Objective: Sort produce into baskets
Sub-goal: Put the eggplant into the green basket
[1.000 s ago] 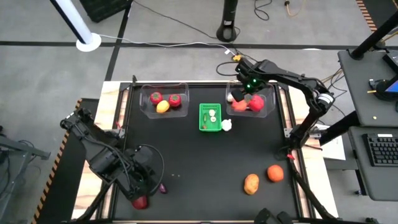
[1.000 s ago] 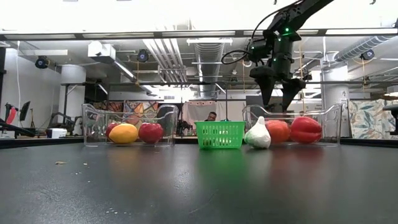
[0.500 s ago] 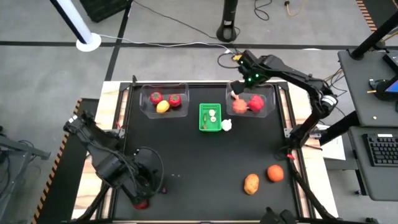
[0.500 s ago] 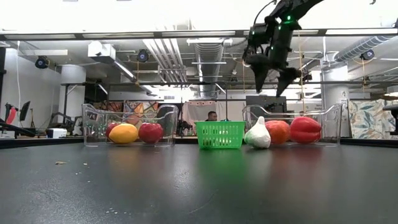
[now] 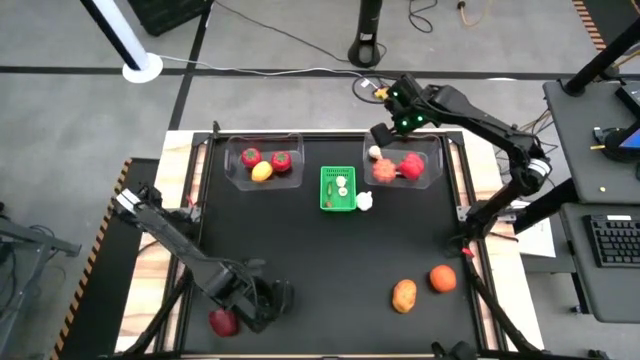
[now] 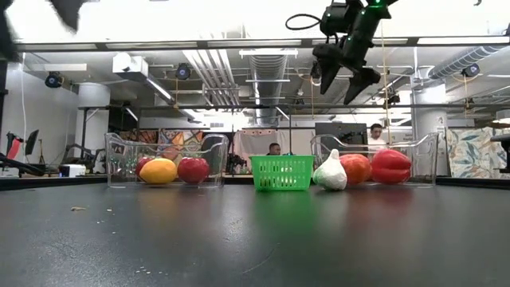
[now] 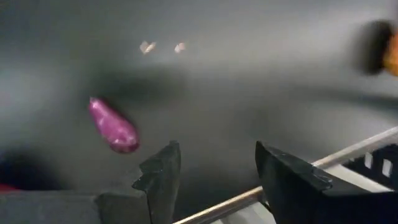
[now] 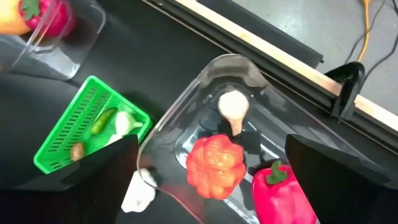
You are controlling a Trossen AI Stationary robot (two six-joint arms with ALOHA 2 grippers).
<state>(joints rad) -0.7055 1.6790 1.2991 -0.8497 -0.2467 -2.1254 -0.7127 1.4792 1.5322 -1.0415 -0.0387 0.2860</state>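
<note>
My left gripper (image 5: 268, 300) is open low over the table's near left; in its wrist view (image 7: 214, 177) a small purple piece (image 7: 113, 126) lies on the table just beyond one finger, untouched. A red piece (image 5: 222, 322) lies beside the gripper. My right gripper (image 5: 385, 130) (image 6: 339, 70) is open and empty, high above the right clear bin (image 5: 432, 170). That bin holds a white-pink piece (image 8: 234, 107), an orange piece (image 8: 214, 162) and a red pepper (image 8: 280, 186). The left clear bin (image 5: 232, 165) holds two red pieces and a yellow one. The green basket (image 5: 338, 200) holds small pieces.
A white garlic (image 5: 366, 200) lies on the table against the green basket's right side. A brown-orange piece (image 5: 404, 294) and an orange one (image 5: 442, 278) lie near the near right edge. The table's middle is bare. People show in the room behind (image 6: 374, 131).
My right gripper has risen from just above the right bin and swung a little toward the far edge, staying open. My left gripper has gone along the near edge toward the right, uncovering the red piece.
</note>
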